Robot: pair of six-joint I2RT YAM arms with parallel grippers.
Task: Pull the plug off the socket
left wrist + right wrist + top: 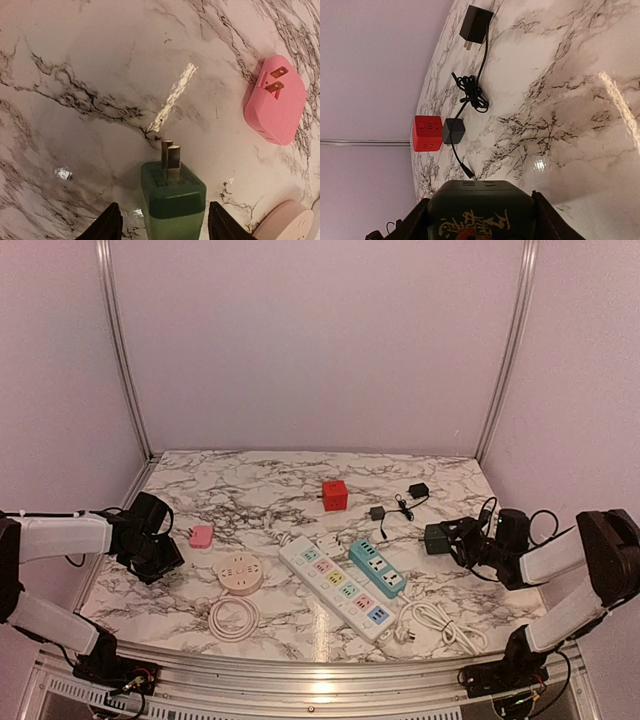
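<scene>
— So, where is the green plug (172,197)?

— Lying on the marble table (75,60), between the fingers of the left gripper (164,206). Its prongs (170,152) are bare and point away from the wrist, so it sits in no socket.

— Is the gripper clamped on it?

— It doesn't look so. The jaws stand wide and straddle the body, with a clear gap on one side.

— How would it handle?

— I'd judge it light and rigid, a hard plastic shell with smooth sides that could slip. Hold it across the flat flanks of the body, never by the prongs, and pull straight along them.

— And the other arm?

— The right gripper (480,202) is closed against a dark green block (480,215), well apart from the plug on the far side of the white power strip (335,585). I cannot tell whether that block is the socket.
</scene>
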